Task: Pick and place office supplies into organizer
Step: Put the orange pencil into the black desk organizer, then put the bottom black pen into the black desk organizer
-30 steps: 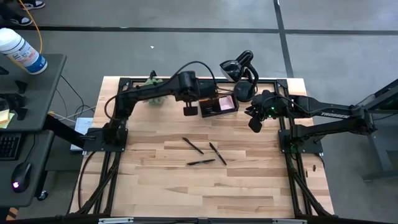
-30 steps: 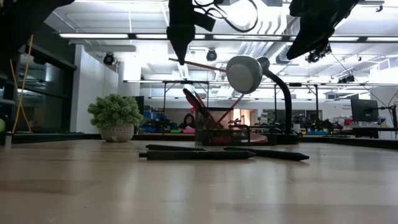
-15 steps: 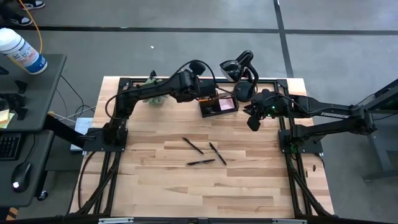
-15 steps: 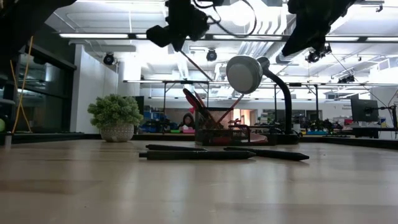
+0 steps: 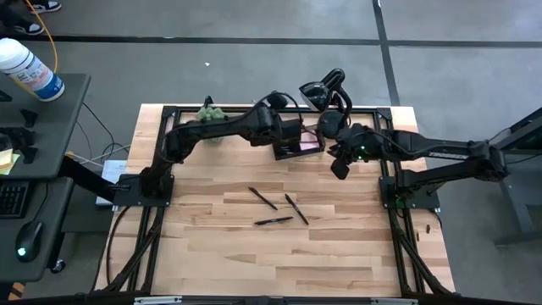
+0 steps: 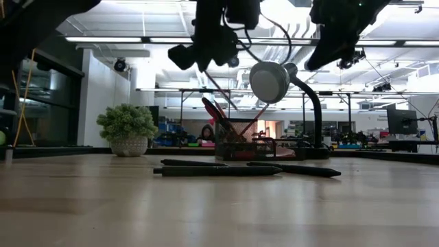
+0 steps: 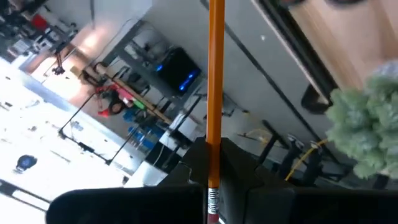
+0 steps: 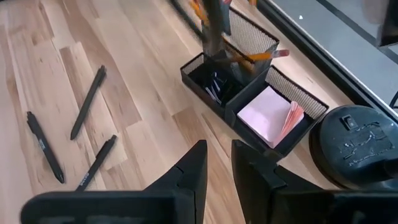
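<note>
Three black pens (image 5: 273,208) lie loose on the pale wood-plank table (image 5: 254,263), slim matte sticks splayed near each other at mid-table. Up at the far edge sits the organizer (image 8: 249,102), a black wire-mesh box in compartments: we see a pink square sticky-note pad (image 8: 267,115) lying flat in one, small dark clips in the next, and orange pencils leaning in the tall cup. Beside it stands a lamp (image 6: 274,82) with a round head on a curved black neck, its disc base just next to the mesh wall.

The left gripper (image 5: 292,129) reaches across, right over the organizer, fingers pinched on a thin orange pencil (image 7: 216,87) with a metal ferrule at the clamp. The right gripper (image 5: 339,167) hovers just beside the organizer, tilted down, fingers slightly parted, nothing between them. "TROSSEN" reads white along the right arm. A spiky green plant (image 6: 127,123) sits in a pale pot.
</note>
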Tool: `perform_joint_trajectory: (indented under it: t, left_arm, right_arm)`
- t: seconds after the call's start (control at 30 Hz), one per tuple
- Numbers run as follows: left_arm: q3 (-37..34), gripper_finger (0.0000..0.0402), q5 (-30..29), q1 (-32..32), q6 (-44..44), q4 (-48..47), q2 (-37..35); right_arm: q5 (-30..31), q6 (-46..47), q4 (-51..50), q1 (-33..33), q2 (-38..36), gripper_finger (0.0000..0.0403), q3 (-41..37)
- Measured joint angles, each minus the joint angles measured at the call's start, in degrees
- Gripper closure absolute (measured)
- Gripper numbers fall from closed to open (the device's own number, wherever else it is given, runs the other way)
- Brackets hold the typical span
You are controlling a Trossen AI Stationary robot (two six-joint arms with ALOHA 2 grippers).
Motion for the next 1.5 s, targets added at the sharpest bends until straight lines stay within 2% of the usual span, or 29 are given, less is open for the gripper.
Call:
perform_joint_trajectory:
  t: [0.17, 0.87, 1.07, 1.3, 1.5]
  left_arm:
    - [0.04, 0.0401, 2.78, -0.89, -0.15, 2.34, 1.39]
    - [0.07, 0.0398, 2.29, -1.25, -2.84, 4.05, 8.13]
    - [0.1, 0.0344, 5.8, -1.23, -3.06, 4.17, 8.02]
    - [0.1, 0.0281, 4.48, -1.25, -3.01, 4.1, 8.02]
    - [0.1, 0.0254, 1.6, -1.25, -3.06, 0.68, 7.87]
  right_arm:
    - [-0.02, -0.06, 0.15, 0.0, 0.64, 0.0336, 0.0]
    - [-1.11, -0.09, -0.06, 0.0, 0.69, 0.0336, 0.0]
    - [-1.1, -0.13, -0.04, 0.0, 0.69, 0.0336, 0.0]
    - [-1.1, -0.15, -0.04, 0.0, 0.69, 0.0336, 0.0]
    - [-1.08, -0.17, -0.04, 0.0, 0.69, 0.0336, 0.0]
